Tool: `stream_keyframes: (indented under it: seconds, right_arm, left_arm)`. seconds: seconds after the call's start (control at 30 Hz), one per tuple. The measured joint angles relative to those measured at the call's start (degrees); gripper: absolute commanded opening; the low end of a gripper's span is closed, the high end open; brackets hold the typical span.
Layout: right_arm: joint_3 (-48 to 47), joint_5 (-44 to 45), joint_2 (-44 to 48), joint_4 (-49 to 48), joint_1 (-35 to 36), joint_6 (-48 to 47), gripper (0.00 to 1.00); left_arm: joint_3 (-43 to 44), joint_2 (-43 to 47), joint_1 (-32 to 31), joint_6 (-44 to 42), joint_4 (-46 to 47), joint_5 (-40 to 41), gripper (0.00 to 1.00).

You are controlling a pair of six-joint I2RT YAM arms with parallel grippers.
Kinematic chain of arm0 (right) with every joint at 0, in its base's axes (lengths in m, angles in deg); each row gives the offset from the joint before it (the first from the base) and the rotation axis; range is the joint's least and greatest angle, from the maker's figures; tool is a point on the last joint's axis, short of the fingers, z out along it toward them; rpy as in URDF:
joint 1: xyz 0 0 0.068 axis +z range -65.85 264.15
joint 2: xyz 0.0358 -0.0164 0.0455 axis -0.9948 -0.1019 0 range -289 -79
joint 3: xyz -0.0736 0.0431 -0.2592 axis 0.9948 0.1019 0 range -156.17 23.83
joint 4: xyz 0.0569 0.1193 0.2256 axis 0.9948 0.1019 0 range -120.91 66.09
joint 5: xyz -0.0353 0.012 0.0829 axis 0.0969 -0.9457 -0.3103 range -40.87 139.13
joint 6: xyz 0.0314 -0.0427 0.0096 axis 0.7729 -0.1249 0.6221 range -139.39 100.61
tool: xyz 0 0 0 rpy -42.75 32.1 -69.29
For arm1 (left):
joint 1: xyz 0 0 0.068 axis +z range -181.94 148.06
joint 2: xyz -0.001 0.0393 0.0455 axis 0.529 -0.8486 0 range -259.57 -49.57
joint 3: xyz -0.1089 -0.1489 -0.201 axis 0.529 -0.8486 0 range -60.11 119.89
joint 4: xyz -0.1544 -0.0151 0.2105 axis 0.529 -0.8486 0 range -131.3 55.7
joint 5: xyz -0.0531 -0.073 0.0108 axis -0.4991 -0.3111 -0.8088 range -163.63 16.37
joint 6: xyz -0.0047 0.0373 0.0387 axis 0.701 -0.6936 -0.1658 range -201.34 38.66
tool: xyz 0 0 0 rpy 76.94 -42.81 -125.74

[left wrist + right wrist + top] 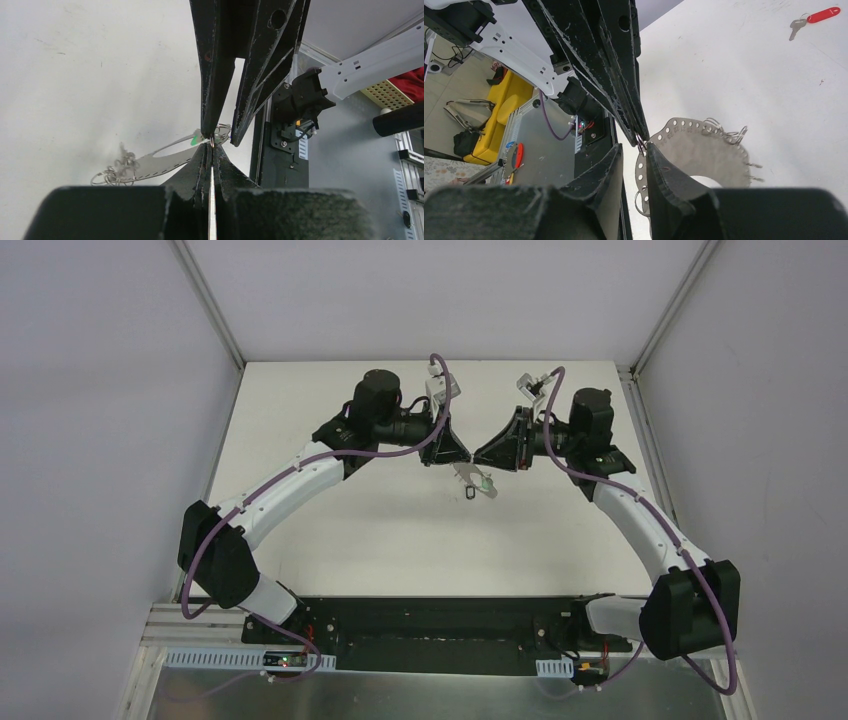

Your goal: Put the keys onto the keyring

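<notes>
**Flat grey metal keyring (696, 152), holes round its rim, hanging where two grippers meet**

Seen from above, near the upper middle of the white tabletop (340, 540), just under the two black fingertips that meet tip to tip. In the left wrist view, nearly edge-on, long axis running from frame centre down toward the lower left. A tangle of thin wire rings (120, 167) at that far end. A small green plastic key tag (195, 140) at the near end, just beside the fingertips.

Left gripper (211, 150): jaws pressed together on a small wire loop (640, 142) at the plate's rim.

Right gripper (634, 150): jaws narrowly spread, a slit of daylight between them and the plate's holed edge showing in that slit. Cannot tell whether either finger touches it.

Upper right of the right wrist view: a silver key with a long red plastic tag (821, 14), flat on the table and well apart from the plate. Long axis near horizontal, blade end toward the left.

Room: a broad stretch of white surface to the left, right and bottom of the top view. Far table edge and grey back wall closer, near the top of the frame.
</notes>
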Motion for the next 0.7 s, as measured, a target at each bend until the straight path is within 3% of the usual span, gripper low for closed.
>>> stream_keyframes:
  seconds: [0.2,0.37,0.7]
  right_arm:
    - [0.0,0.5,-0.4,1.0,0.7,-1.9,0.08]
    - [0.0,0.5,-0.5,1.9,0.9,-3.1,0.01]
    - [-1.4,1.7,-0.5,6.0,1.2,-6.1,0.00]
  left_arm:
    - [0.0,0.0,0.0,0.8,0.0,-0.6,0.00]
    - [0.0,0.0,0.0,0.9,-0.1,-1.1,0.00]
    - [0.0,0.0,0.0,0.9,-0.5,-0.4,0.00]
